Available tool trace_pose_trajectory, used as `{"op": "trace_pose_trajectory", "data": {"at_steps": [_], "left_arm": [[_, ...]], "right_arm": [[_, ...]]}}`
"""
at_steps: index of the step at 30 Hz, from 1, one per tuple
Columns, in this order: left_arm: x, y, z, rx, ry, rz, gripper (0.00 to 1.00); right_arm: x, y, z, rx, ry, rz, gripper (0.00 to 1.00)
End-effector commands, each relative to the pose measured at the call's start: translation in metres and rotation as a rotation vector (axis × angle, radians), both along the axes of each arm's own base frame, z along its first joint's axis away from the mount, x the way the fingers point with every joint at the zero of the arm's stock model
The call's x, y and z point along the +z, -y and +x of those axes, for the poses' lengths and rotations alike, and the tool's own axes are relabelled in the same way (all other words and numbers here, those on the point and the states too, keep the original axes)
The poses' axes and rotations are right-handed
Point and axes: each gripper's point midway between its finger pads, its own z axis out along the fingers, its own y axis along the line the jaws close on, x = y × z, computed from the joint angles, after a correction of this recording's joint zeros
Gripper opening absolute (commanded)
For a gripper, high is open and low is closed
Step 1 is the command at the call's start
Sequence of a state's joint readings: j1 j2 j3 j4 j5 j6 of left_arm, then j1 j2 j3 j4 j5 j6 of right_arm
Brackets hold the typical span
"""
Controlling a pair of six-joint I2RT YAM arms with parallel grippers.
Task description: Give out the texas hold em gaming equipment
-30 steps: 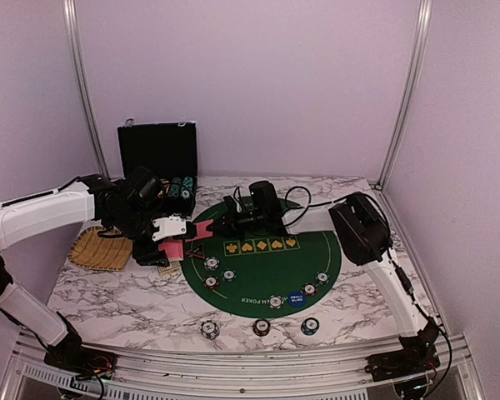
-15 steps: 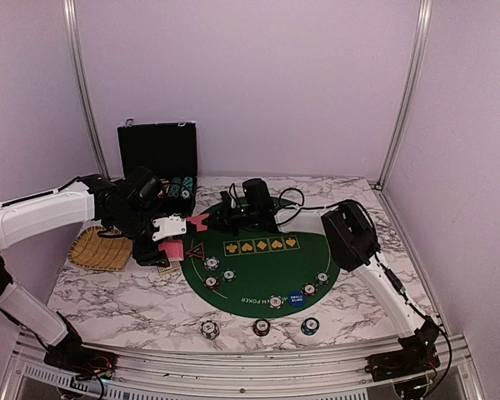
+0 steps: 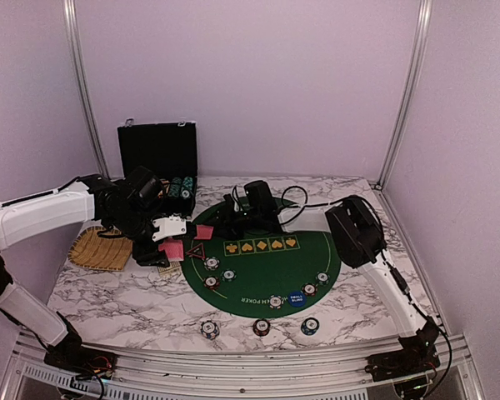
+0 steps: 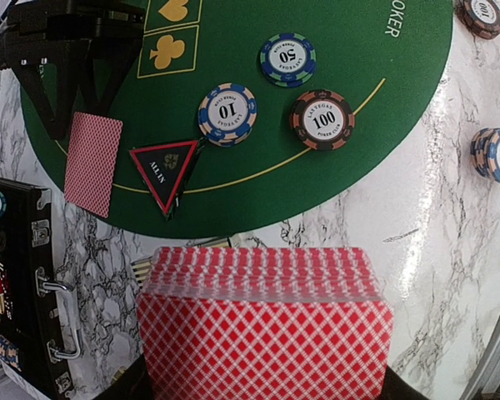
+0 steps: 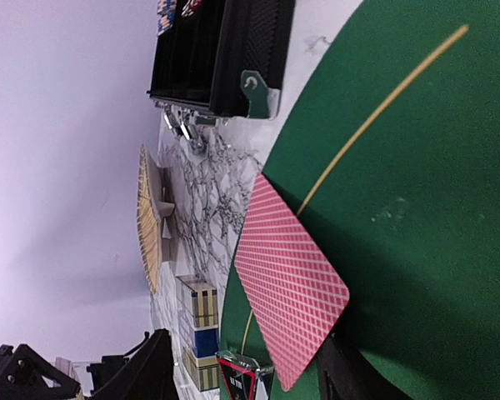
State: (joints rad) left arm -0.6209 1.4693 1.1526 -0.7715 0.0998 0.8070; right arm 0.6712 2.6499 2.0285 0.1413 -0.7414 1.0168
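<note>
My left gripper (image 3: 170, 236) is shut on a deck of red-backed playing cards (image 4: 265, 321), held above the marble just off the green mat's left edge. The deck hides its fingers. A single card (image 5: 290, 283) lies face down on the mat (image 3: 267, 271) between the open fingers of my right gripper (image 3: 215, 218), which is low over it. Beside the card (image 4: 93, 162) stands the dark red-edged triangle (image 4: 167, 172). Poker chips marked 10 (image 4: 227, 114), 50 (image 4: 287, 59) and 100 (image 4: 321, 119) sit close by. The blue small blind disc (image 3: 296, 298) lies near the mat's front edge.
An open black case (image 3: 158, 158) with chips stands at the back left. The straw tray (image 3: 100, 248) lies left of my left gripper. Three chip stacks (image 3: 262, 327) stand on the marble in front of the mat. More chips (image 3: 316, 284) dot its right side.
My right gripper carried the single card to the mat's left edge, opened and let it go; the card now lies flat. The left arm kept still with the deck.
</note>
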Motion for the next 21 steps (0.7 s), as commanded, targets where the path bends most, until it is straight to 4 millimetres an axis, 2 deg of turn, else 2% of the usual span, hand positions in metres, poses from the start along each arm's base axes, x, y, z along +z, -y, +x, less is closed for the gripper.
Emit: {"op": "trace_pose_trajectory", "data": {"at_steps": [1, 7, 11, 13, 15, 21], "left_arm": [[0.01, -0.001, -0.005, 0.002, -0.002, -0.024, 0.27], [0.011, -0.001, -0.005, 0.002, -0.003, -0.027, 0.27], [0.013, 0.0, -0.005, 0.004, -0.002, -0.033, 0.27], [0.013, 0.001, -0.005, 0.005, -0.005, -0.035, 0.27], [0.013, 0.001, -0.005, 0.004, -0.007, -0.039, 0.27], [0.015, 0.004, -0.004, 0.008, -0.01, -0.049, 0.27]], "right_arm": [[0.022, 0.014, 0.001, -0.035, 0.064, -0.088, 0.61], [0.028, 0.031, -0.02, -0.046, 0.082, -0.216, 0.67], [0.048, 0.039, -0.044, -0.052, 0.099, -0.177, 0.71], [0.066, 0.034, -0.059, -0.034, 0.117, -0.111, 0.74], [0.081, 0.024, -0.083, 0.022, 0.112, -0.043, 0.77], [0.115, -0.007, -0.145, 0.152, 0.055, 0.169, 0.84]]}}
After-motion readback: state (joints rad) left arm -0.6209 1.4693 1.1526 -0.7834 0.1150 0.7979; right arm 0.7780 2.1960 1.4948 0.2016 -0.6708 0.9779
